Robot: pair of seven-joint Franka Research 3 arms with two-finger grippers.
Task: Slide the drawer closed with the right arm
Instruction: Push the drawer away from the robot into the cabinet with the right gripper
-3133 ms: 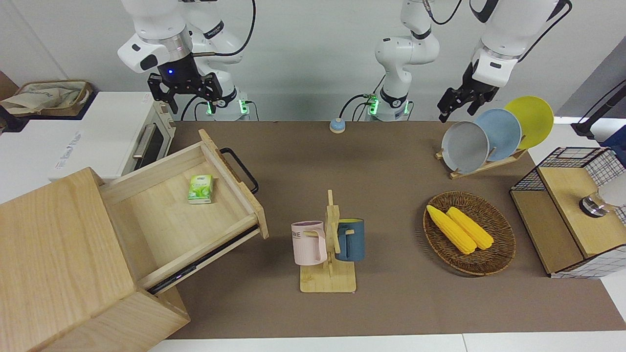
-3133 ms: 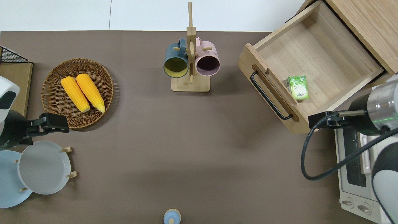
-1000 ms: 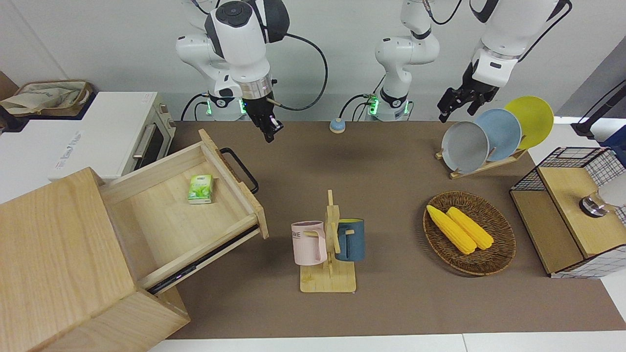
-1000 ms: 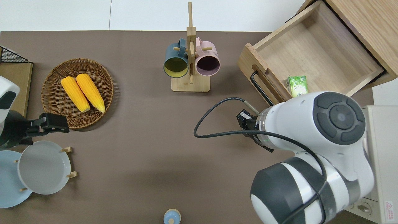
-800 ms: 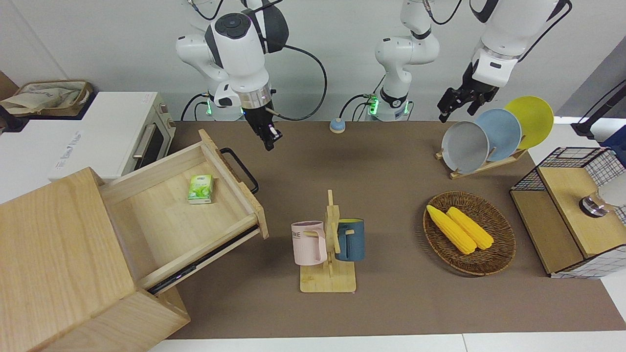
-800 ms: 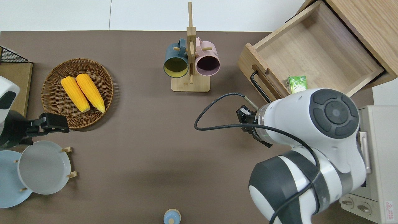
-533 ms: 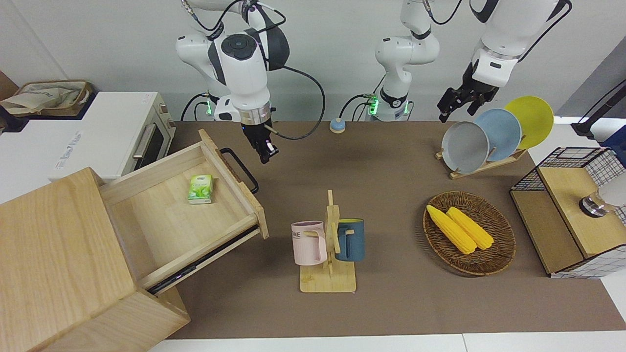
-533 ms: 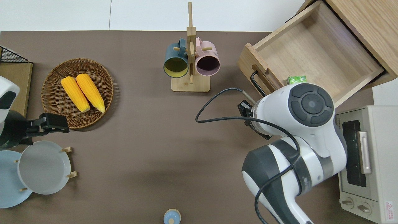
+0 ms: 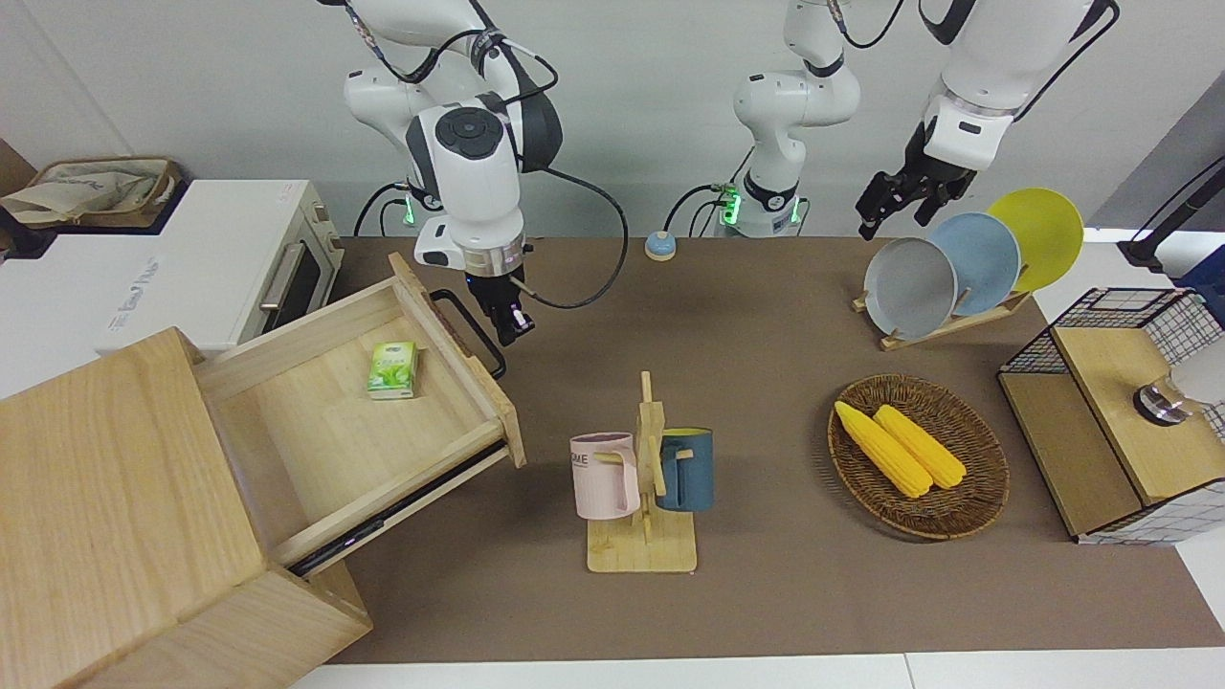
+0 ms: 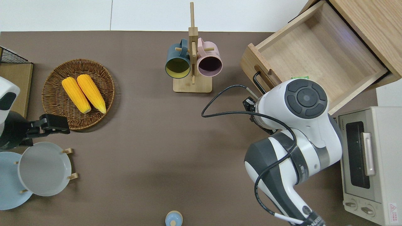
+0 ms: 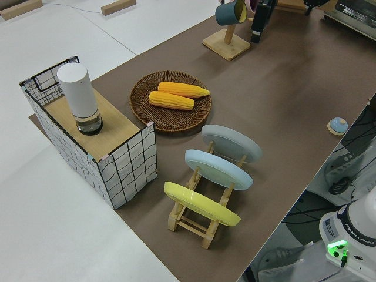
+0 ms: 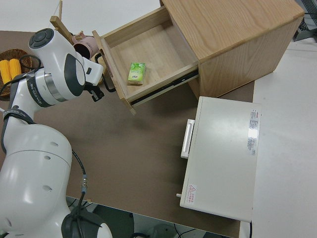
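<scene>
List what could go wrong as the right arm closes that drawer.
1. The right gripper sits beside the black bar handle near one end of the drawer. An off-centre push may skew the drawer on its slides.
2. The fingertip could slip between the bar and the drawer front and catch there.
3. The green packet lies loose inside; a hard shove may send it sliding.
</scene>
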